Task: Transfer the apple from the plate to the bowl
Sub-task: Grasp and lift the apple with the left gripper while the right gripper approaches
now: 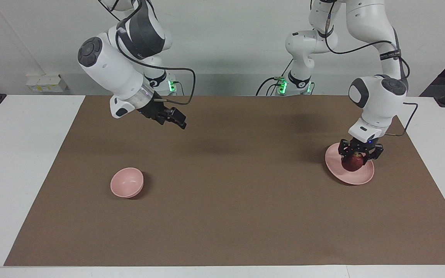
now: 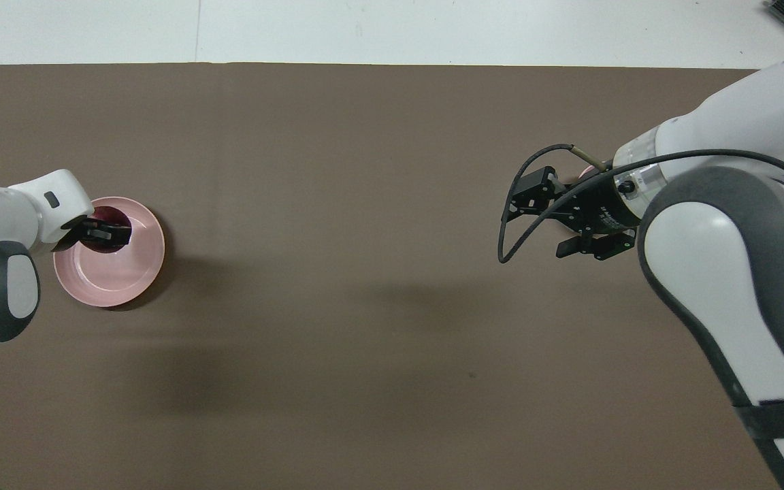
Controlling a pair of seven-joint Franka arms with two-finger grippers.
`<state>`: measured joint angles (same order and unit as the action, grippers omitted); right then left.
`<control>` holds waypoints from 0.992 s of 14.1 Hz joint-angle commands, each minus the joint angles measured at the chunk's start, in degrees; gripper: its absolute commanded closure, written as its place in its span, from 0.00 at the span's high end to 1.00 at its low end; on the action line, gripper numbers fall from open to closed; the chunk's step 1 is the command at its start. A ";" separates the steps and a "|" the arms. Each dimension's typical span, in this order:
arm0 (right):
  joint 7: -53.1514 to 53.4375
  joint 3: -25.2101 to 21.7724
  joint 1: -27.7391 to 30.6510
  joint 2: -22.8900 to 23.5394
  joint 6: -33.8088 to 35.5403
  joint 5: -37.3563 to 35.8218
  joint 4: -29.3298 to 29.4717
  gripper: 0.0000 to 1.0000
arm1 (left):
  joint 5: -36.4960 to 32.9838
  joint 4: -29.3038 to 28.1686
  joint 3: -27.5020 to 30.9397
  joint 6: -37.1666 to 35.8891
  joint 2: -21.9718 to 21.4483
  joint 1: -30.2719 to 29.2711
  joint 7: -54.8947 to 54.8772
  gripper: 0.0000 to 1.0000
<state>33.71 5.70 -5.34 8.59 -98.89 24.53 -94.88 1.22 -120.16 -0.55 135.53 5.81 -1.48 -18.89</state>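
The dark red apple [image 1: 352, 162] is on or just above the pale pink plate [image 1: 355, 179] at the left arm's end of the table. My left gripper [image 1: 360, 156] comes down on the apple from above and is shut on it. In the overhead view the left gripper [image 2: 101, 233] and the apple [image 2: 97, 245] cover part of the plate [image 2: 126, 286]. The small pink bowl [image 1: 127, 182] stands empty toward the right arm's end. My right gripper [image 1: 179, 121] is open and empty, raised over the mat. In the overhead view the right gripper [image 2: 550, 222] hides most of the bowl [image 2: 586, 173].
A brown mat [image 1: 230, 200] covers most of the white table [image 1: 17, 154]. Nothing else lies on it. A black cable loop [image 2: 511, 224] hangs from the right wrist.
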 commanded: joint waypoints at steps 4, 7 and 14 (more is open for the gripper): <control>8.82 0.01 -1.96 -0.32 -6.39 10.33 -4.60 1.00 | 18.63 11.70 -1.37 -18.11 -0.97 3.75 4.36 0.00; 11.29 0.01 -2.13 -0.76 -10.08 17.27 -7.23 1.00 | 23.28 11.79 -4.71 -17.06 -0.97 6.22 14.48 0.00; 25.87 0.01 -5.99 -3.04 -18.25 25.30 -12.06 1.00 | 39.37 10.91 -17.89 1.10 -0.80 9.28 26.25 0.00</control>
<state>56.53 5.71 -10.40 8.33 -114.22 47.92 -102.97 37.52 -109.04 -16.65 130.32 4.90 5.36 3.73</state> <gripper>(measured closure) 0.000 0.229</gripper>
